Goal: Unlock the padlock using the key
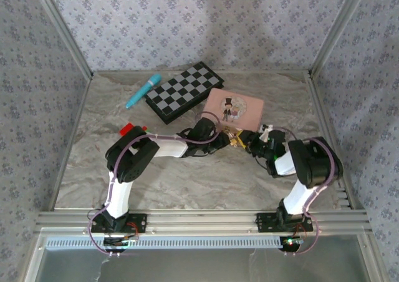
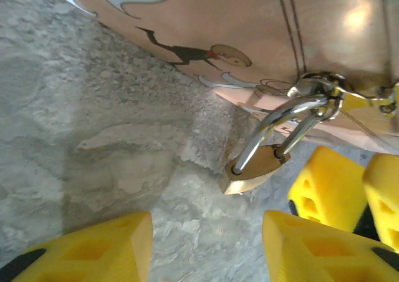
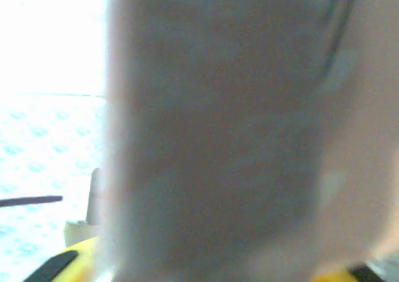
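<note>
Carefully: the padlock (image 2: 252,170) looks light, rigid and slippery, so pinch its flat brass sides. Your left gripper (image 2: 207,232) has its jaws apart; so has the right gripper (image 2: 355,194).

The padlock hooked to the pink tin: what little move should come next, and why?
Probably the left claw should ease forward and close on the padlock. The claw stands open, short of the brass body, which nothing grips; it is joined to the pink tin only by its shackle, so it may swing away when pushed.
</note>
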Controlling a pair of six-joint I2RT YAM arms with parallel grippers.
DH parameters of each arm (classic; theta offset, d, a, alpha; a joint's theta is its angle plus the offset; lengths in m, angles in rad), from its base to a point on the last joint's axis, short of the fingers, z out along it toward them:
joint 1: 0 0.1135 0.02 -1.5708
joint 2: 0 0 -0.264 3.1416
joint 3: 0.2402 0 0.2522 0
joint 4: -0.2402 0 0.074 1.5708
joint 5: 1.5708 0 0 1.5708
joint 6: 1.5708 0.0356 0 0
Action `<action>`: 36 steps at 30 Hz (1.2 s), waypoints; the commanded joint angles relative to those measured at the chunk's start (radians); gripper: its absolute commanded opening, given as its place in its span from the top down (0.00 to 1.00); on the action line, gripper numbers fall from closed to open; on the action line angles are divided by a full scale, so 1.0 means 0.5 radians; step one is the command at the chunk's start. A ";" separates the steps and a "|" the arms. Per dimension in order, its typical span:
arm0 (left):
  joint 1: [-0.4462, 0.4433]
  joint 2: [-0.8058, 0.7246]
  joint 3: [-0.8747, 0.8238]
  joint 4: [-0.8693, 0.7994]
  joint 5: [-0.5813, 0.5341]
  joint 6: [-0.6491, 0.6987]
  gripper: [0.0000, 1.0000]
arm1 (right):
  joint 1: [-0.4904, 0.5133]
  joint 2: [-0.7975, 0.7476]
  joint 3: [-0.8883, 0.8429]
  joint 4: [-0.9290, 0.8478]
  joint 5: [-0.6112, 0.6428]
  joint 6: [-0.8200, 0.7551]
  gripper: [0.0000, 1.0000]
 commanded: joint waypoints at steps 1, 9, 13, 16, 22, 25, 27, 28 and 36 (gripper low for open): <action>0.044 -0.142 -0.071 -0.136 0.004 0.066 0.48 | 0.096 -0.318 0.139 -0.892 0.208 -0.565 0.62; 0.151 -0.288 -0.308 0.101 0.207 0.160 0.44 | 0.362 -0.592 0.562 -2.012 0.712 -1.298 0.54; 0.227 -0.390 -0.423 0.139 0.202 0.204 0.45 | 0.495 -0.517 0.714 -2.226 0.841 -1.467 0.54; 0.274 -0.471 -0.486 0.151 0.177 0.240 0.45 | 0.551 -0.431 0.813 -2.322 0.926 -1.542 0.53; 0.304 -0.504 -0.526 0.219 0.182 0.281 0.45 | 0.612 -0.222 1.007 -2.403 1.065 -1.666 0.52; 0.297 -0.471 -0.539 0.321 0.205 0.251 0.45 | 0.631 -0.136 1.086 -2.418 1.136 -1.709 0.52; 0.285 -0.448 -0.534 0.369 0.206 0.238 0.45 | 0.642 -0.080 1.118 -2.415 1.129 -1.721 0.51; 0.280 -0.434 -0.529 0.387 0.204 0.234 0.45 | 0.643 -0.057 1.128 -2.418 1.117 -1.721 0.51; 0.188 -0.271 -0.413 0.471 0.184 0.183 0.45 | 0.692 -0.050 1.089 -2.336 0.739 -1.544 0.53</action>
